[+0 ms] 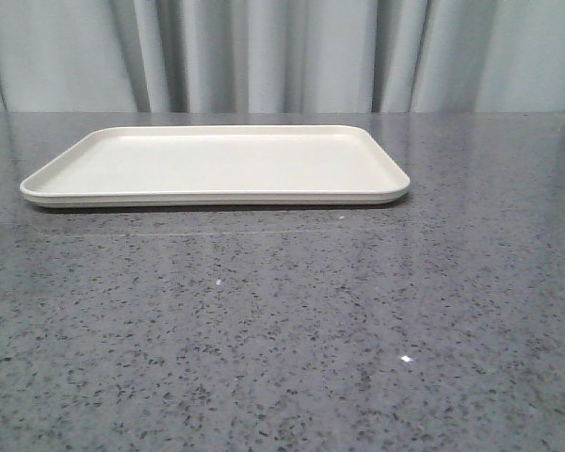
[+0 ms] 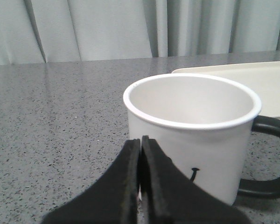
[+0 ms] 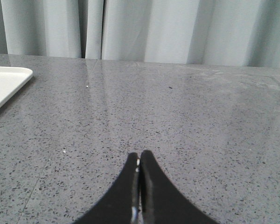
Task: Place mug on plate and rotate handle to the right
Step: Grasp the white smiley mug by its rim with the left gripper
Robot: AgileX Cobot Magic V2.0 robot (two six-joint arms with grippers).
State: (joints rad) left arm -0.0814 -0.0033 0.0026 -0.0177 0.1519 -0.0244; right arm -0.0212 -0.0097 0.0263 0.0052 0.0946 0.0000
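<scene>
Your mug [image 2: 191, 140] is white and straight-sided, with a thin rolled rim and a plain, pale inside. A glossy black loop handle [image 2: 269, 158] sticks out from one side, and only a small black mark of the printed face shows low on the wall. It stands upright on the grey speckled worktop [image 1: 282, 330], just this side of the plate [image 2: 252, 79], not on it. In the left wrist view the plate's near corner appears right behind the mug's rim.

The plate is a wide, shallow cream tray with rounded corners and a low raised rim. In the front view [image 1: 217, 165] it lies flat on the worktop with pale curtains [image 1: 282, 56] behind it.

You see the left gripper [image 2: 141, 177] directly in front of the mug, its black jaws pressed together with only a hairline gap and nothing between them. The right gripper [image 3: 139, 186] looks the same: jaws closed tight, holding nothing, over bare worktop, with a corner of the plate [image 3: 7, 81] off to one side.

Note what you cannot see. The mug does not appear in the front view at all, nor does either gripper. The left jaws cover the mug's lower front, so most of the face is hidden, and the mug's base is cut off. The handle's outer curve runs out of the picture. Whether the left jaw tips touch the mug wall you cannot tell.
</scene>
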